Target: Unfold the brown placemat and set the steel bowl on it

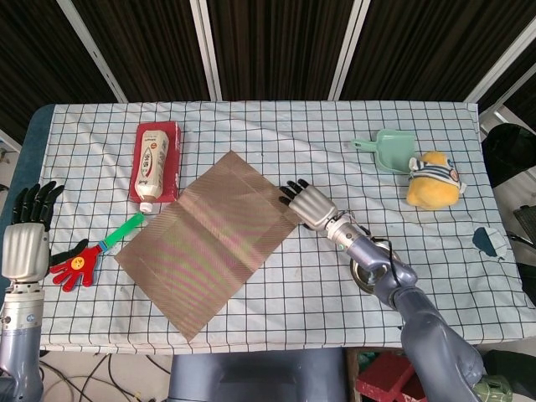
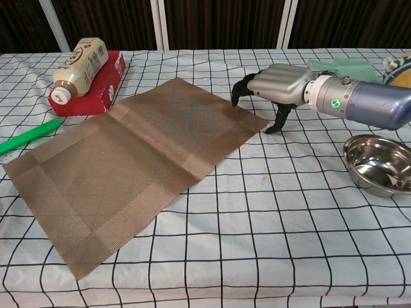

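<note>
Unfolding step looks done: flat brown woven placemat (image 1: 211, 243) spread open across centre frame, crease visible, with right robot hand (image 2: 277, 85) low at its right corner, fingers apart and holding nothing. Left robot hand (image 1: 27, 244) idle at far left edge, fingers spread, empty. Next: closing right hand on the mat's right corner and lifting it.

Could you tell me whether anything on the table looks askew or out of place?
The brown placemat lies open but turned diagonally to the tablecloth grid. The bottle lies on its side atop the red box. Nothing looks spilled or damaged.
</note>
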Motion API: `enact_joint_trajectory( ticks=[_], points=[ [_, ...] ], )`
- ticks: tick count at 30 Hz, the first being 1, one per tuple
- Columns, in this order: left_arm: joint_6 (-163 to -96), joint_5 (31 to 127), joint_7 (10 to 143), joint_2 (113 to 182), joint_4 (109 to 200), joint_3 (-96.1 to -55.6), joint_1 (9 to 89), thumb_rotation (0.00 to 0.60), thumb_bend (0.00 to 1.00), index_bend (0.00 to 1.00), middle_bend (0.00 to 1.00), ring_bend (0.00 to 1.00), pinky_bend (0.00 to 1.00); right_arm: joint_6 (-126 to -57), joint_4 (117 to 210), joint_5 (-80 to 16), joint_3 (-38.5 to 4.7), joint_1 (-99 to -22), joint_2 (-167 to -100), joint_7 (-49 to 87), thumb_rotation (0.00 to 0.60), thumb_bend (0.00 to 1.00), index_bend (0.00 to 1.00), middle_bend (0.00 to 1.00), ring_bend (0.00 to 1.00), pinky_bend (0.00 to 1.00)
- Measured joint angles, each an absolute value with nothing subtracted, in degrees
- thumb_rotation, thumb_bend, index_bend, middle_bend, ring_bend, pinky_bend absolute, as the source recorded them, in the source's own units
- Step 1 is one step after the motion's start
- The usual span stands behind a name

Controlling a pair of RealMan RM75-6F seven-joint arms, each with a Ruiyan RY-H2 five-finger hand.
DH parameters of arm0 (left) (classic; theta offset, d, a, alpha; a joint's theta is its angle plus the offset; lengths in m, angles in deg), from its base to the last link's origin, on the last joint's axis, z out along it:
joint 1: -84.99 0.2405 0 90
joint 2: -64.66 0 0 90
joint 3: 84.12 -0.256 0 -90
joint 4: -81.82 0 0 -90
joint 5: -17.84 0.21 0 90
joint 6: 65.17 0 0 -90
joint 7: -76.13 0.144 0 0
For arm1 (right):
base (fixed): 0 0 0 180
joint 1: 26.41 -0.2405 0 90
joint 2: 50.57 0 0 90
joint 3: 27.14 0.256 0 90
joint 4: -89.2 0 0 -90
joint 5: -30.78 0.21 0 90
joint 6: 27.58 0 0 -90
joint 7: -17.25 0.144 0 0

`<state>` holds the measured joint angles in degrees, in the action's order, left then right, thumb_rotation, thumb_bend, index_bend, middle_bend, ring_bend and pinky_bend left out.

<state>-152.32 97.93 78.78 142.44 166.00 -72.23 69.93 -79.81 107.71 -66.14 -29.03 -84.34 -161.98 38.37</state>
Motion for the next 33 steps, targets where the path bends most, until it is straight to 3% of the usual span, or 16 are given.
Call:
enact_joint_trajectory(
  ticks=[15, 29, 33],
  points=[
    [-152.0, 97.56, 78.34, 142.19, 166.39, -72.03, 69.96, 0.6, 0.06, 0.11, 0.07, 0.0, 0.0, -79.47, 105.16, -64.58, -28.4, -84.4, -164.55, 40.49, 0.6, 0.0, 0.25, 0.12, 0.1, 0.2],
    [-151.79, 97.54, 77.94, 141.97, 166.66, -72.06, 69.99, 0.6, 0.06, 0.11, 0.07, 0.0, 0.0, -82.12, 104.49, -64.38, -28.72, -84.15, -165.53, 43.07, 0.6, 0.31, 0.25, 0.12, 0.1, 0.2],
    [-151.77, 97.53, 77.81, 141.93, 166.72, -72.0, 69.98, 0.6, 0.06, 0.11, 0.07, 0.0, 0.0, -82.93, 104.56, -64.45, -28.89, -84.13, -165.64, 43.32, 0.6, 0.35, 0.28, 0.12, 0.1, 0.2]
  ],
)
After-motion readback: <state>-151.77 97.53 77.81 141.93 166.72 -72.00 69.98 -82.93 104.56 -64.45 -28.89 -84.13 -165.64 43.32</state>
